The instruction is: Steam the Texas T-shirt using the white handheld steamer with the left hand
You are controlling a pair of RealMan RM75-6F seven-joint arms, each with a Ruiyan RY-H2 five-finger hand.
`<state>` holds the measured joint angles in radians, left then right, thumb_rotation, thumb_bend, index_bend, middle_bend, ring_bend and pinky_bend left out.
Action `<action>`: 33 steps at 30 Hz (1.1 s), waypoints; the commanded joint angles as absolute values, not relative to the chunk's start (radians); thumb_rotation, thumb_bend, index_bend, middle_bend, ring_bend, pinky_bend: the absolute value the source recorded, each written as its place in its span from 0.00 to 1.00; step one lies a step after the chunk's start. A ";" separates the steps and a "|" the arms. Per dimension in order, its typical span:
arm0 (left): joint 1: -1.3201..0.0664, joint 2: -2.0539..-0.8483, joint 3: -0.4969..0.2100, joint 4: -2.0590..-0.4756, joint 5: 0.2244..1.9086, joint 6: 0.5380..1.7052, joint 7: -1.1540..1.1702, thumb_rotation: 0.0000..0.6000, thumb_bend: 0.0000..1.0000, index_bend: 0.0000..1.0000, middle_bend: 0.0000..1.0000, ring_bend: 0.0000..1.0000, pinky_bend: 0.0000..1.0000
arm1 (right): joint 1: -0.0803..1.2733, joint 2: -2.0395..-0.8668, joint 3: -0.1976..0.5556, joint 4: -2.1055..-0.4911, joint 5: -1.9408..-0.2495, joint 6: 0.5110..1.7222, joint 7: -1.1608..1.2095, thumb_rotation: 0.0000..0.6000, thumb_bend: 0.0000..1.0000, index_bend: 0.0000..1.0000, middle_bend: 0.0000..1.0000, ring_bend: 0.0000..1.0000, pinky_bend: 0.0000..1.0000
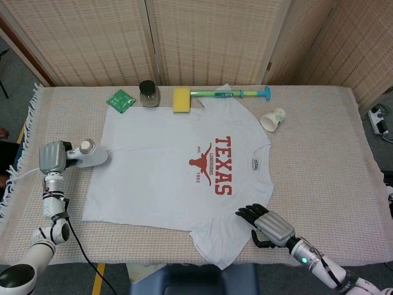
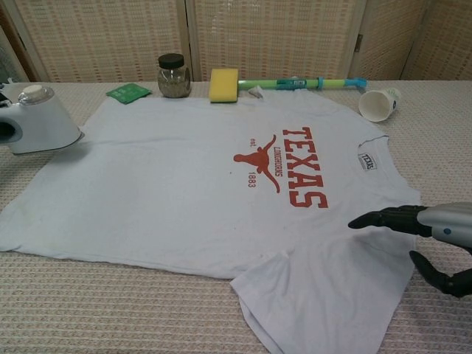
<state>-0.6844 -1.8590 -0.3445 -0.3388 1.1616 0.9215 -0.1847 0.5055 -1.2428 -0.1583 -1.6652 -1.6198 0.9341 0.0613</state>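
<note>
The white Texas T-shirt (image 1: 178, 172) (image 2: 199, 192) lies flat on the table with its red print facing up. The white handheld steamer (image 1: 89, 155) (image 2: 37, 122) is held just above the shirt's left edge, mostly over the tablecloth. My left hand (image 1: 54, 158) grips the steamer's handle; in the chest view that hand is cut off by the frame edge. My right hand (image 1: 270, 226) (image 2: 428, 236) rests on the shirt's near right part by the sleeve, fingers spread and holding nothing.
Along the far edge stand a green packet (image 1: 120, 99), a dark-lidded jar (image 1: 148, 93), a yellow sponge (image 1: 182, 99) and a green-and-blue wand (image 1: 236, 93). A tipped paper cup (image 1: 272, 118) lies to the right. The steamer's cord (image 1: 24, 174) trails off the left edge.
</note>
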 commanded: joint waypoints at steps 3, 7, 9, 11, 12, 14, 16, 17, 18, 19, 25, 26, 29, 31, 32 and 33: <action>-0.677 -1.851 -0.366 -0.310 1.125 0.872 -0.156 1.00 0.38 0.97 1.00 0.84 0.79 | 0.498 -1.236 -0.162 -1.674 -1.625 0.946 0.058 0.54 0.82 0.00 0.04 0.00 0.00; -0.673 -1.861 -0.395 -0.259 1.080 0.818 -0.118 1.00 0.38 0.96 1.00 0.83 0.79 | 0.494 -1.233 -0.163 -1.676 -1.622 0.949 0.055 0.54 0.82 0.00 0.04 0.00 0.00; -0.674 -1.867 -0.411 -0.232 1.057 0.794 -0.092 1.00 0.38 0.95 1.00 0.83 0.79 | 0.493 -1.235 -0.163 -1.676 -1.621 0.947 0.053 0.54 0.82 0.00 0.04 0.00 0.00; -0.679 -1.872 -0.428 -0.213 1.036 0.776 -0.069 1.00 0.38 0.95 1.00 0.83 0.79 | 0.493 -1.238 -0.162 -1.676 -1.621 0.946 0.050 0.54 0.82 0.00 0.04 0.00 0.00; -0.683 -1.874 -0.438 -0.205 1.024 0.769 -0.059 1.00 0.38 0.94 1.00 0.82 0.79 | 0.493 -1.240 -0.161 -1.677 -1.620 0.945 0.048 0.54 0.82 0.00 0.04 0.00 0.00; -0.688 -1.879 -0.448 -0.197 1.013 0.762 -0.041 1.00 0.37 0.91 0.97 0.79 0.79 | 0.493 -1.243 -0.159 -1.678 -1.618 0.944 0.046 0.54 0.82 0.00 0.04 0.00 0.00; -0.692 -1.883 -0.455 -0.196 1.004 0.746 -0.021 1.00 0.36 0.80 0.87 0.70 0.79 | 0.495 -1.246 -0.157 -1.679 -1.617 0.941 0.043 0.54 0.82 0.00 0.04 0.00 0.00; -0.695 -1.885 -0.456 -0.196 1.000 0.734 -0.002 1.00 0.35 0.71 0.78 0.62 0.78 | 0.496 -1.247 -0.156 -1.680 -1.616 0.940 0.041 0.54 0.82 0.00 0.04 0.00 0.00; -0.697 -1.887 -0.457 -0.196 0.997 0.722 0.014 1.00 0.33 0.58 0.66 0.51 0.76 | 0.497 -1.247 -0.155 -1.681 -1.616 0.939 0.039 0.53 0.82 0.00 0.04 0.00 0.00; -0.698 -1.887 -0.458 -0.200 0.994 0.709 0.027 1.00 0.31 0.43 0.51 0.40 0.74 | 0.497 -1.247 -0.155 -1.682 -1.616 0.938 0.037 0.54 0.82 0.00 0.04 0.00 0.00; -0.702 -1.861 -0.472 -0.257 0.974 0.668 0.056 1.00 0.18 0.00 0.00 0.00 0.25 | 0.492 -1.240 -0.155 -1.689 -1.614 0.946 0.033 0.54 0.82 0.00 0.04 0.00 0.00; -0.701 -1.853 -0.471 -0.270 0.974 0.668 0.060 1.00 0.15 0.00 0.00 0.00 0.19 | 0.490 -1.239 -0.155 -1.688 -1.615 0.949 0.035 0.54 0.82 0.00 0.04 0.00 0.00; -0.686 -1.813 -0.460 -0.336 0.982 0.678 0.077 1.00 0.08 0.00 0.00 0.00 0.11 | 0.486 -1.234 -0.158 -1.684 -1.617 0.956 0.041 0.54 0.82 0.00 0.04 0.00 0.00; -0.672 -1.783 -0.455 -0.391 0.985 0.688 0.086 1.00 0.05 0.00 0.00 0.00 0.09 | 0.484 -1.232 -0.158 -1.682 -1.620 0.960 0.045 0.53 0.82 0.00 0.04 0.00 0.00; -0.659 -1.758 -0.450 -0.437 0.989 0.701 0.090 1.00 0.04 0.00 0.00 0.00 0.08 | 0.484 -1.230 -0.158 -1.682 -1.623 0.964 0.049 0.54 0.82 0.00 0.04 0.00 0.00; -0.647 -1.737 -0.443 -0.475 0.994 0.708 0.092 1.00 0.03 0.00 0.00 0.00 0.08 | 0.483 -1.229 -0.157 -1.681 -1.625 0.967 0.052 0.54 0.82 0.00 0.04 0.00 0.00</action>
